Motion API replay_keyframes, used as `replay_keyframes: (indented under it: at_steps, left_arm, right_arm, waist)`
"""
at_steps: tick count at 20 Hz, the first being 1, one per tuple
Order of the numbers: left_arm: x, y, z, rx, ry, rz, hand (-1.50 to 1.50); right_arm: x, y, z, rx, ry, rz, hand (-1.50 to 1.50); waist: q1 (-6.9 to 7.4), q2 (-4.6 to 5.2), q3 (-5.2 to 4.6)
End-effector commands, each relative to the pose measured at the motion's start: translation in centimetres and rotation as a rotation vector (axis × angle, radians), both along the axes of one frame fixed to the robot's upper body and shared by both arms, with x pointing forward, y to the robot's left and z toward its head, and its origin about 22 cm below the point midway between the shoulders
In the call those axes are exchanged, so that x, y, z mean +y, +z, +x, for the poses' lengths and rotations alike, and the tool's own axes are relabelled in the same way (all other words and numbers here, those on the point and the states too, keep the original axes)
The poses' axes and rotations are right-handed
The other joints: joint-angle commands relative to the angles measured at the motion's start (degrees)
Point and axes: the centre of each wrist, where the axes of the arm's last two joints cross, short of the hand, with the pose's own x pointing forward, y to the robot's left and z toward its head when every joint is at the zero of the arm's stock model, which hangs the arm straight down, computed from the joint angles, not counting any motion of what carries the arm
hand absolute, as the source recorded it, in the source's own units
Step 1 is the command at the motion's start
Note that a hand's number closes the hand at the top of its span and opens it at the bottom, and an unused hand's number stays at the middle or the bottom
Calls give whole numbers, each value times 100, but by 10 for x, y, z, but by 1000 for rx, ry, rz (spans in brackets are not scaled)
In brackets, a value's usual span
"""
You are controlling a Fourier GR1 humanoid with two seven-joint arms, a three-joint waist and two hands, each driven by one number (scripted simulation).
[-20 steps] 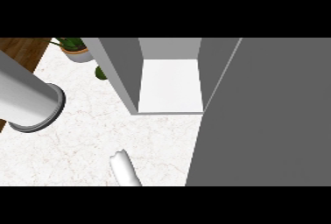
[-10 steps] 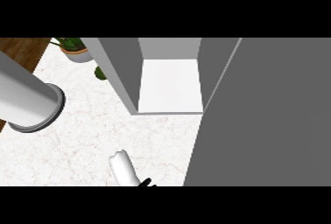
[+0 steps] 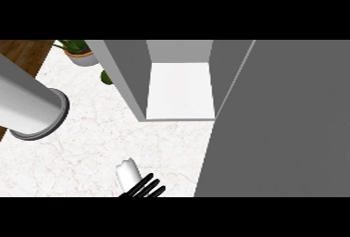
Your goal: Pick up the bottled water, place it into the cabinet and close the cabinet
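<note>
Since the bottled water (image 3: 127, 172) sits out on the marbled counter (image 3: 82, 152), near and left of the open cabinet (image 3: 179, 88), the step in hand reads as the pick-up, not yet done. The left hand (image 3: 146, 188) shows only as black fingers at the view's near edge, touching the bottle's near-right side; they look straight and spread rather than wrapped round it, so I judge them released, grasping nothing. The next move calls for closing round the bottle's body, then lifting it far and rightward onto the cabinet's white floor. That lane is narrow: the cabinet's left wall (image 3: 127, 78) ends in a corner just far of the bottle, and the open grey door (image 3: 273, 120) runs close along the hand's right, so the carry must pass between both edges. Open counter lies to the left, short of a large grey cylinder (image 3: 31, 109); a potted plant (image 3: 78, 50) sits far left, well apart.
</note>
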Motion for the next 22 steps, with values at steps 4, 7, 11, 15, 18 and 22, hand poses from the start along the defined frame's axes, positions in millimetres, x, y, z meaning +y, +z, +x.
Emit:
replay_keyframes:
  at_steps: [4, 7, 11, 15, 18, 22]
  left_arm:
    - [4, 6, 40, -66, -3, -34, -150]
    - [26, 6, 21, -66, 11, -45, -150]
    - [40, 12, 41, -47, -16, -58, -150]
    - [33, -9, 31, -5, -30, -64, -150]
    - [32, 11, 47, 6, -70, -71, -150]
    - [44, -12, 45, 38, -79, -77, 150]
  right_arm:
    - [-8, 20, -18, -70, -54, -33, -150]
    - [1, 14, -20, -66, -61, -37, -150]
    - [-6, 17, -10, -63, -48, -45, -150]
    - [-7, 18, -27, -54, -23, -39, -150]
    - [-13, 20, -22, -73, -44, -48, -150]
    - [-1, 9, -16, -58, -61, -36, -150]
  waist:
    - [-10, 2, -17]
    - [2, -9, -18]
    - [22, 8, -15]
    - [-10, 2, -16]
    - [15, -1, -9]
    - [-21, 10, -18]
